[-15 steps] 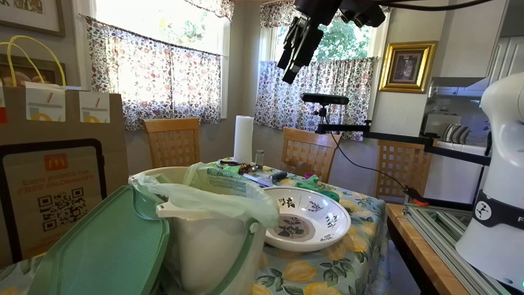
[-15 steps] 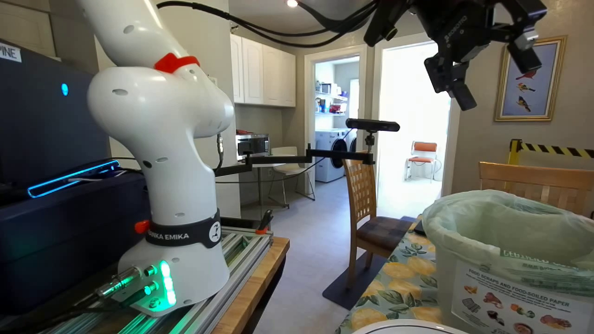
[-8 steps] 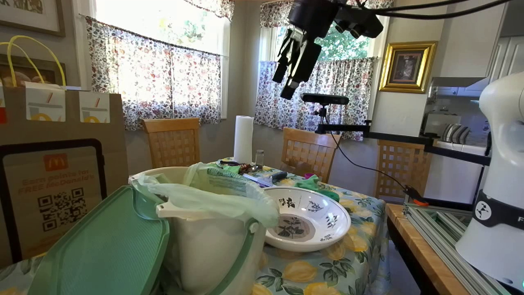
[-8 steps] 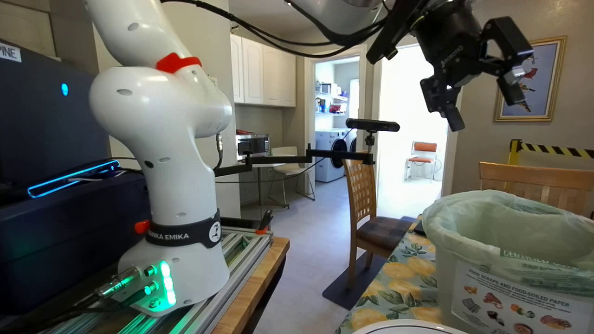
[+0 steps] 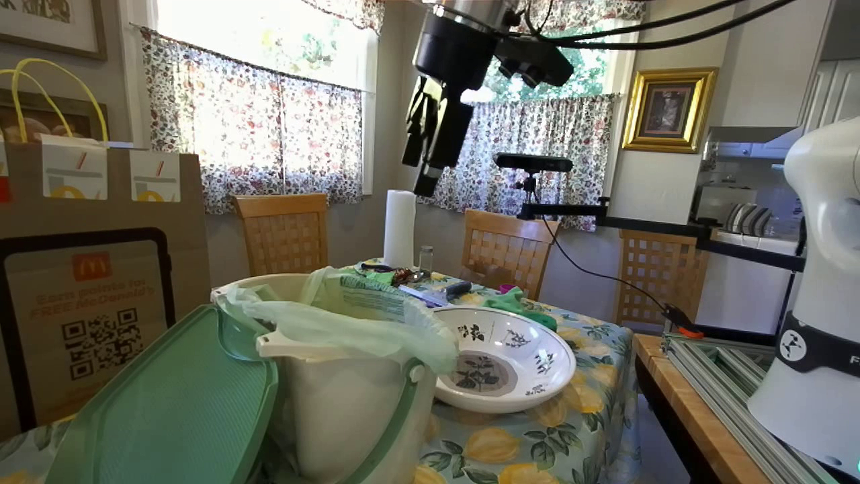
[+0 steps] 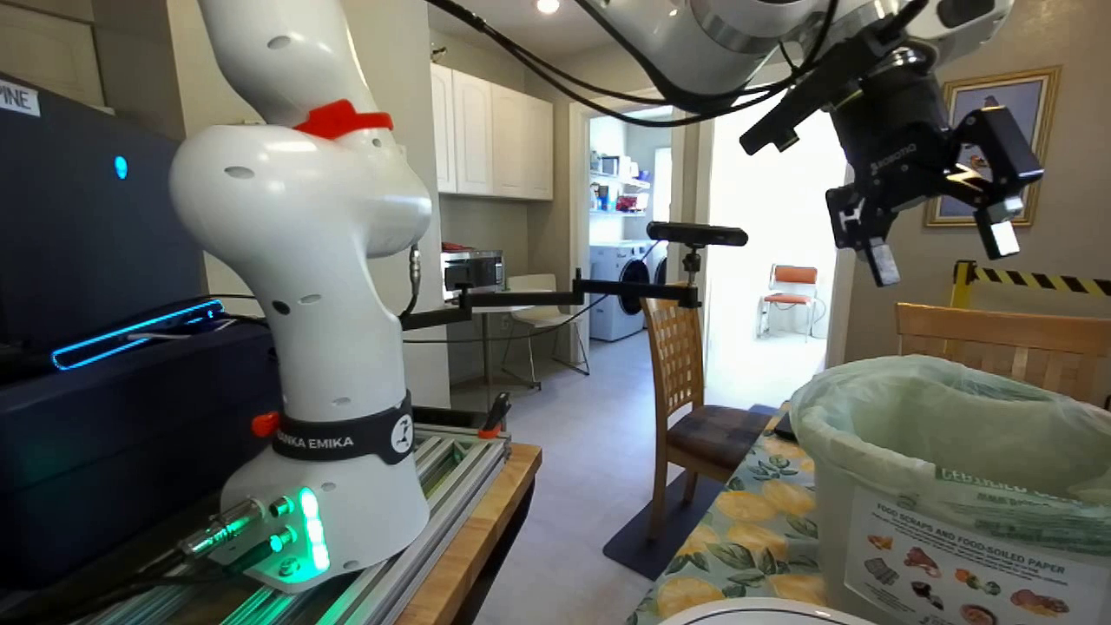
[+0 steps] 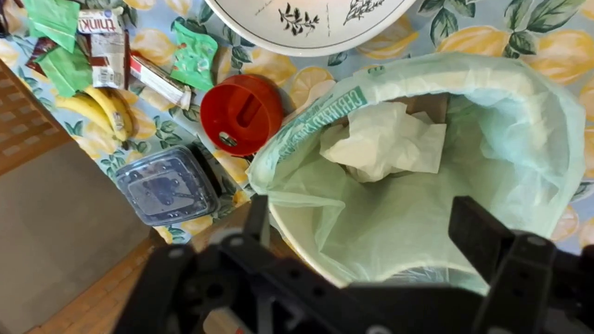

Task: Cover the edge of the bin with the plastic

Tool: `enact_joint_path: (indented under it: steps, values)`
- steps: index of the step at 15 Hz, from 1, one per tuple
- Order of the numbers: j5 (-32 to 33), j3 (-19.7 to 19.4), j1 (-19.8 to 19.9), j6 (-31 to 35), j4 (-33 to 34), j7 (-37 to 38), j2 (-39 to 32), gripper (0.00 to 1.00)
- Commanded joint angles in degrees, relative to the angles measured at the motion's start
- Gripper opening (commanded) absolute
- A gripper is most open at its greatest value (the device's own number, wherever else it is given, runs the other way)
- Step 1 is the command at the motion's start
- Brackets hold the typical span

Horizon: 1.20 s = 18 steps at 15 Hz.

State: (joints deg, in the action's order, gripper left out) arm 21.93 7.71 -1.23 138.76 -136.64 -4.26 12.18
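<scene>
The off-white bin (image 5: 356,417) stands on the table; its labelled side shows in an exterior view (image 6: 955,564). The pale green plastic (image 5: 363,333) lines it and hangs over much of its edge, also in an exterior view (image 6: 903,408). In the wrist view, the plastic (image 7: 408,208) has slipped inside at the lower left, where the bin's rim (image 7: 297,250) is bare. Crumpled white paper (image 7: 385,139) lies inside. My gripper (image 6: 943,252) is open and empty above the bin, also in an exterior view (image 5: 418,173) and the wrist view (image 7: 361,208).
The mint-green lid (image 5: 175,396) leans against the bin. A patterned white dish (image 5: 551,383) stands beside it. A red container (image 7: 241,116), a clear plastic box (image 7: 167,185), bananas (image 7: 104,111) and wrappers lie nearby. A paper bag (image 5: 101,222) stands behind the lid.
My gripper has come down and, in an exterior view, moved left towards the bin. It stays open. The bin and the plastic have not moved.
</scene>
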Motion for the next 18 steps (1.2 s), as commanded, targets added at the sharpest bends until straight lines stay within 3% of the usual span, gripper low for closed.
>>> enact_joint_path:
  steps: [1, 11, 18]
  values:
    - [-0.3, -0.6, -0.8, -0.8, 8.6, -0.8, -8.4, 1.00]
    - [-1.2, -1.9, -1.5, -1.9, 21.1, -3.4, -22.1, 1.00]
    - [5.4, -4.3, -3.2, 0.5, 25.7, -1.2, -27.8, 1.00]
